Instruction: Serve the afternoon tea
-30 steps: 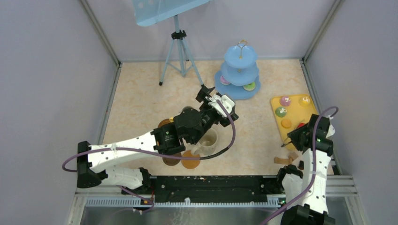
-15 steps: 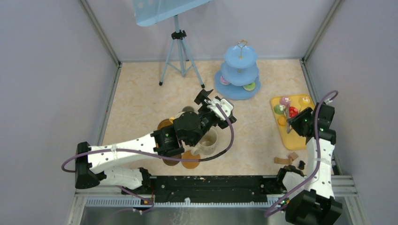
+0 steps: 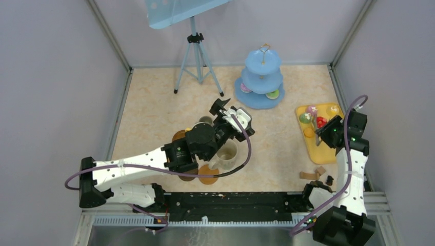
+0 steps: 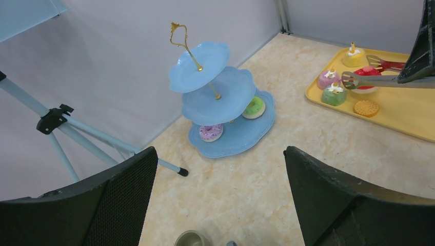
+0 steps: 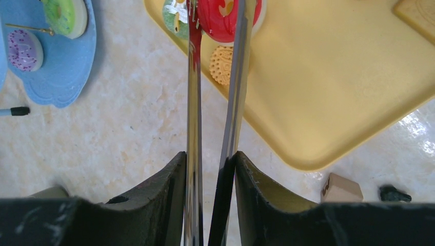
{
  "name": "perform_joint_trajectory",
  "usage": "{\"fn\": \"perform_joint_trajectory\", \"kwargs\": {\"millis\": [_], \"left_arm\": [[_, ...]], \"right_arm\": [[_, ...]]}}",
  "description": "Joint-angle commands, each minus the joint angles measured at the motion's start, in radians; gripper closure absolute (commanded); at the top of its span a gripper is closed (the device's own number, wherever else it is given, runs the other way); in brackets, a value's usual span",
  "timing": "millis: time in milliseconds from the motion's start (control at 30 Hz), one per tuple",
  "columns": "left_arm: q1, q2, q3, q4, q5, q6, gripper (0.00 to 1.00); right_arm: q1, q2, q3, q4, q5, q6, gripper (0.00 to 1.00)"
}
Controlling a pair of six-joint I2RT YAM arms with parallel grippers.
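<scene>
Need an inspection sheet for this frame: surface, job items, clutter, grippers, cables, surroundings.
Surface: beige marbled table, flat.
Job's things: blue cake stand upright, with a purple donut and a green donut on its bottom tier. The red cake and the other cakes are at the yellow tray. The cream mug sits beside brown coasters; a small grey mug stands behind it.
Clutter: brown blocks near the tray's front edge.
Grippers: left gripper open and empty. Right gripper shut on the metal tongs, whose tips sit either side of the red cake; cannot tell if it is lifted.
Cables: the purple cable loops off the left arm near the cream mug; the right arm has one too.
Surroundings: grey walls; tripod at the back.
</scene>
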State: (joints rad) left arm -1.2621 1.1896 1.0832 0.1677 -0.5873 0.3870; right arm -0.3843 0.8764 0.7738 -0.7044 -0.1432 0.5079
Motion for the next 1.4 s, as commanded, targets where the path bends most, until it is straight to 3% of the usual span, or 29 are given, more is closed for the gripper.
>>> {"fn": "perform_joint_trajectory", "kwargs": {"millis": [0, 167, 333, 600, 833, 1367], "left_arm": [[0.004, -0.056, -0.032, 0.069, 0.012, -0.001, 0.01], [0.003, -0.061, -0.047, 0.084, 0.008, 0.000, 0.01], [0.004, -0.048, -0.048, 0.091, -0.006, 0.012, 0.01], [0.005, -0.027, -0.052, 0.099, -0.022, 0.023, 0.01], [0.003, -0.020, -0.054, 0.100, -0.025, 0.024, 0.01], [0.003, -0.039, -0.069, 0.119, -0.039, 0.047, 0.01]], "right_arm": [[-0.006, -0.028, 0.080, -0.005, 0.053, -0.025, 0.65], [-0.004, -0.010, 0.147, -0.002, -0.011, -0.071, 0.65], [0.048, 0.039, 0.164, 0.069, -0.216, -0.059, 0.67], [0.403, 0.125, 0.091, 0.295, -0.134, 0.109, 0.67], [0.596, 0.289, 0.087, 0.467, -0.106, 0.194, 0.67], [0.680, 0.501, 0.171, 0.612, 0.030, 0.179, 0.66]]}}
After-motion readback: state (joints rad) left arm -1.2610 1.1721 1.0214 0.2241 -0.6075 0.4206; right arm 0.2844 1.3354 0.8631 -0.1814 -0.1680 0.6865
